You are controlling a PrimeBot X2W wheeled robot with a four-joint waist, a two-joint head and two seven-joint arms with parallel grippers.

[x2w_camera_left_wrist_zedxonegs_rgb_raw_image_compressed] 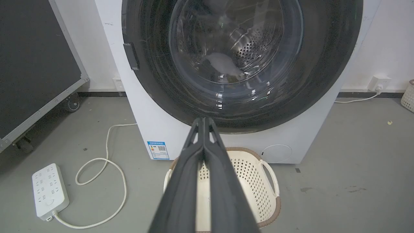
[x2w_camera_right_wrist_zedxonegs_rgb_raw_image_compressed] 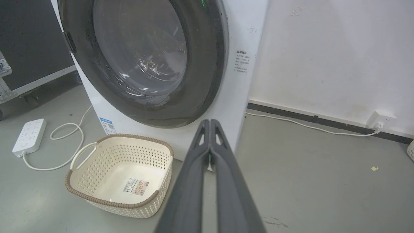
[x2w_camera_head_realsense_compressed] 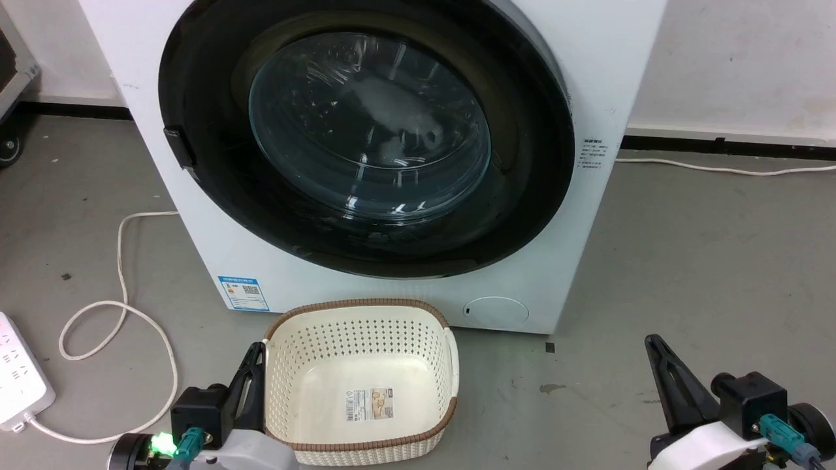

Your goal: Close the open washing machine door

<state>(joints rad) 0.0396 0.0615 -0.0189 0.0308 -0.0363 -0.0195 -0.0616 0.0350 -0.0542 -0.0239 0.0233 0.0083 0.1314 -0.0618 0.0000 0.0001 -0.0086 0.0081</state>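
Both are closed and hold nothing: the left pincer (x2w_camera_left_wrist_zedxonegs_rgb_raw_image_compressed: 203, 120) has its two dark fingers pressed together to the tips, and the right pincer (x2w_camera_right_wrist_zedxonegs_rgb_raw_image_compressed: 210, 122) shows the same. In the head view the left one rises at the lower left, just beside the left wall of a cream perforated basket (x2w_camera_head_realsense_compressed: 360, 302); I cannot tell if it touches this wall. The right one stands at the lower right over the bare grey floor (x2w_camera_head_realsense_compressed: 686, 261), well apart from the basket. The basket has a brown woven rim, stands on the floor and carries only a paper label (x2w_camera_head_realsense_compressed: 371, 403) on its bottom. At the left a white power strip (x2w_camera_head_realsense_compressed: 19, 375) lies on the floor, and its white cable (x2w_camera_head_realsense_compressed: 121, 307) makes a loop near the machine. Just behind the basket stands the washing machine (x2w_camera_head_realsense_compressed: 215, 248), a white box with a blue sticker (x2w_camera_head_realsense_compressed: 243, 294) low at the left and a small round cover (x2w_camera_head_realsense_compressed: 495, 312) low at the right. The washing machine door (x2w_camera_head_realsense_compressed: 369, 137) stands slightly ajar, its left side out from the front of the machine, a grey rim showing behind its black frame at the right; its handle (x2w_camera_head_realsense_compressed: 179, 147) is at the left edge. Through the glass, holes of the steel drum are visible in the left wrist view. Behind the machine is a white wall (x2w_camera_head_realsense_compressed: 738, 59) with a dark skirting strip, and at the far left a black case on wheels (x2w_camera_left_wrist_zedxonegs_rgb_raw_image_compressed: 32, 64).
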